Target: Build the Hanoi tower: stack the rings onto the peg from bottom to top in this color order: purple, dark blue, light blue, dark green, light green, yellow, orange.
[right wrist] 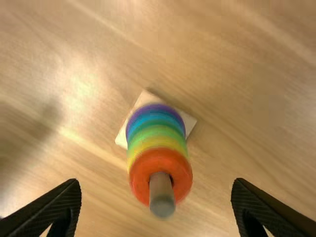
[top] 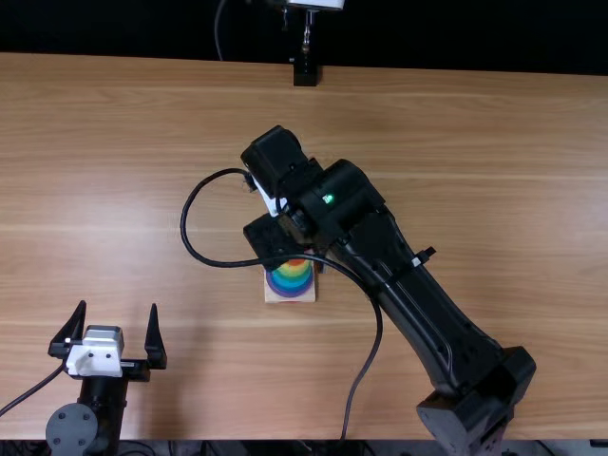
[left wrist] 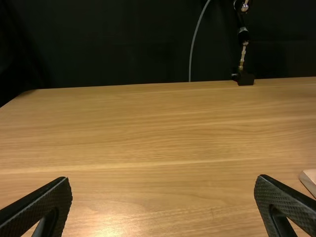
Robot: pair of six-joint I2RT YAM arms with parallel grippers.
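Note:
In the top view my right gripper [top: 271, 239] is over the ring tower [top: 293, 277], partly covering it. My left gripper [top: 119, 328] stands open at the near left of the table. The right wrist view has the tower between the spread fingers of my right gripper [right wrist: 157, 205]: the orange ring [right wrist: 143, 170] on top around the wooden peg [right wrist: 161, 190], then yellow, green and blue shades, with the purple ring [right wrist: 160, 107] lowest on the square base [right wrist: 123, 133]. In the left wrist view, my left gripper [left wrist: 163, 202] has nothing between its fingers; a base corner [left wrist: 310, 178] shows at one side.
The wooden table [top: 114, 171] spreads around the tower. A black cable [top: 190, 228] loops from the right arm across the tower. A black stand [top: 305, 72] is at the table's far edge.

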